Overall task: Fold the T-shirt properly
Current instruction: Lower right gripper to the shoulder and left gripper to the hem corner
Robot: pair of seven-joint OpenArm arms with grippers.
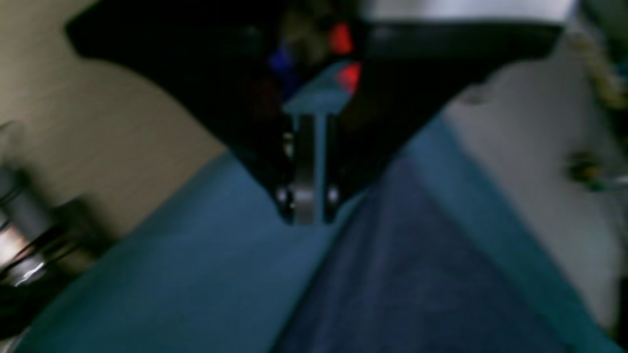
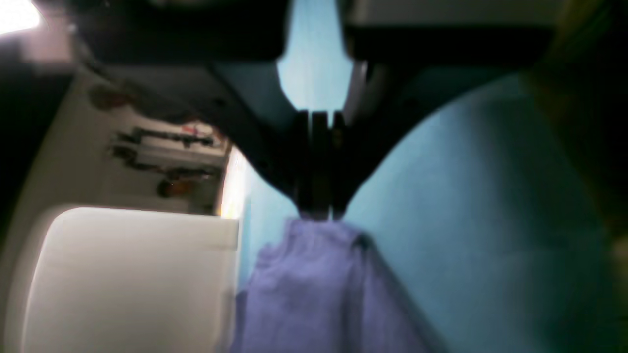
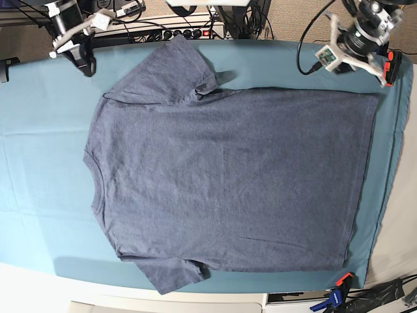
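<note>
Jaws of the right gripper (image 2: 318, 213) are closed on nothing; left gripper (image 1: 306, 208) jaws are standing slightly parted, gripping nothing.

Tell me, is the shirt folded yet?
No. The T-shirt lies spread flat on the teal cloth, both sleeves out.

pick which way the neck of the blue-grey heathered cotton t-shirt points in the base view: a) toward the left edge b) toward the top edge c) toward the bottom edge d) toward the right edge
a: in the base view the blue-grey heathered cotton T-shirt lies flat on the teal cloth with its curved neckline at the left end, its sleeves at the top and bottom and its straight hem at the right.
</note>
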